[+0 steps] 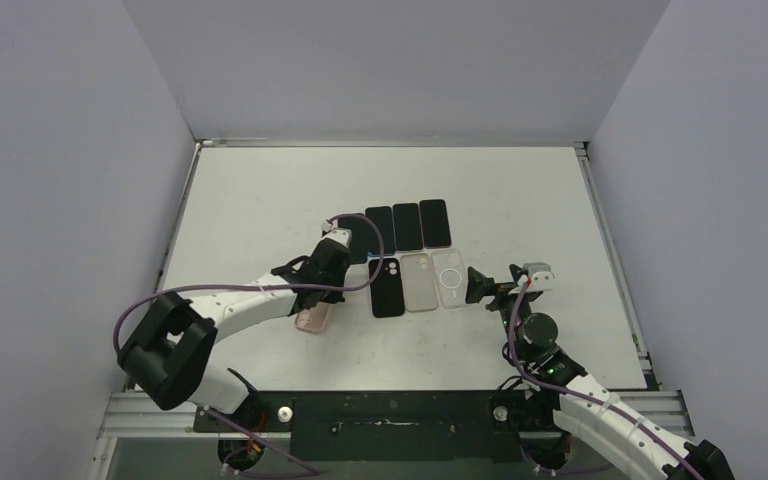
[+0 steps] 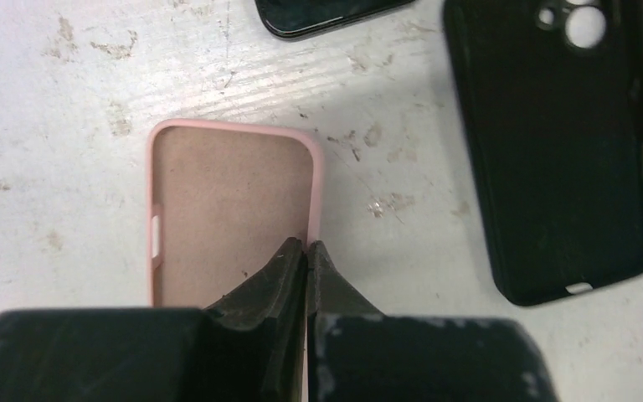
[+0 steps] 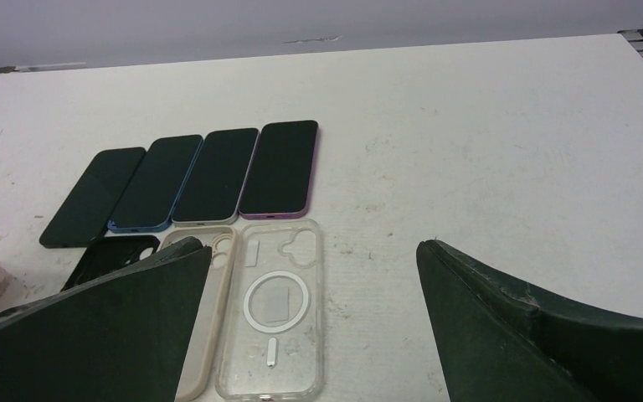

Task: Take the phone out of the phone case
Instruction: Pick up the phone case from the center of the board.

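Observation:
An empty pink phone case (image 2: 226,201) lies open side up on the table, left of the other cases; it also shows in the top view (image 1: 313,320). My left gripper (image 2: 306,244) is shut on the case's right side wall, fingertips pinched together over the rim. No phone is inside it. Several bare phones lie side by side at the back: dark green (image 3: 92,197), blue (image 3: 155,180), white-edged (image 3: 218,174) and purple (image 3: 280,167). My right gripper (image 3: 310,243) is open and empty, well above the table beside the clear case (image 3: 276,310).
A black case (image 2: 552,142), a beige case (image 1: 417,282) and the clear case (image 1: 449,278) lie empty in a row in front of the phones. White walls stand around the table.

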You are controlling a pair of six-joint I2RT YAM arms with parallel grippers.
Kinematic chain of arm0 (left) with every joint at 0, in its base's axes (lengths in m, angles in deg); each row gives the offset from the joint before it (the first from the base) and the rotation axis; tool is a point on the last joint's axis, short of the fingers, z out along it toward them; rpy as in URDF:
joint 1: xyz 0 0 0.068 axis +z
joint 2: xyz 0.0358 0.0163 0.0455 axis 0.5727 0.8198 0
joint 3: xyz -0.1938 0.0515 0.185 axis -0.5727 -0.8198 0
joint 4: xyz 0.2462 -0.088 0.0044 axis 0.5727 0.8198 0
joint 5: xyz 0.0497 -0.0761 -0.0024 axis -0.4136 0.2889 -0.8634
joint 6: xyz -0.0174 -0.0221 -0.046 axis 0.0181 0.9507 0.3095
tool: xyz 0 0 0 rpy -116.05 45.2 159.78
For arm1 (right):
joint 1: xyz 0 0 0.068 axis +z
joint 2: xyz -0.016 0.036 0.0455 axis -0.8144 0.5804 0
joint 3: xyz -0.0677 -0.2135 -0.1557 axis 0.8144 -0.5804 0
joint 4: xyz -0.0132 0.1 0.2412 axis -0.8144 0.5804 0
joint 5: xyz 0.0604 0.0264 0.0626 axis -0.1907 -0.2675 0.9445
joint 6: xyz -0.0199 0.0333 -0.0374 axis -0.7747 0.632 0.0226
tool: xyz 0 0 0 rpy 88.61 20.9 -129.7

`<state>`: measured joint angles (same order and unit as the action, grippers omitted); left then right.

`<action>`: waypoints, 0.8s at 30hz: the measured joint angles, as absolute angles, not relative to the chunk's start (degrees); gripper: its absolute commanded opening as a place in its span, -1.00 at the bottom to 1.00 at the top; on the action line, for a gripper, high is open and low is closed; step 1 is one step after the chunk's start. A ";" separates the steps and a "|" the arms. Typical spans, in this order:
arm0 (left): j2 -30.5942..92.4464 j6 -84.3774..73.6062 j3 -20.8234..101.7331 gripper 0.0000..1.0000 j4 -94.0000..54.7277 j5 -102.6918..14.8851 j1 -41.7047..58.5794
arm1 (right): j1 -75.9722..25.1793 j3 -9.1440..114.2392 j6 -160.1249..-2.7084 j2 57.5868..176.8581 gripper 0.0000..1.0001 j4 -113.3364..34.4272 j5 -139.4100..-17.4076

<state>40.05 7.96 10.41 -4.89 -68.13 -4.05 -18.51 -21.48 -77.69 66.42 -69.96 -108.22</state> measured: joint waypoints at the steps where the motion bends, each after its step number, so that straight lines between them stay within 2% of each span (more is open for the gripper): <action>1: 38.50 7.28 10.41 -1.00 -3.84 -67.67 -4.35 | -18.51 -21.46 -77.69 66.42 1.00 -69.96 -108.09; 11: 26.28 -7.38 10.46 -1.00 -1.26 -61.03 -5.95 | -18.56 -15.75 -75.96 72.22 1.00 -66.33 -101.97; 24: 13.30 -42.31 7.40 -1.00 -2.00 -47.13 -9.95 | -19.59 5.16 -65.62 81.92 1.00 -42.75 -82.63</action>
<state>13.30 -42.31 7.40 -2.00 -47.13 -9.95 -19.59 5.16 -65.62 81.92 -42.75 -82.63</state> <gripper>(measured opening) 0.007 0.999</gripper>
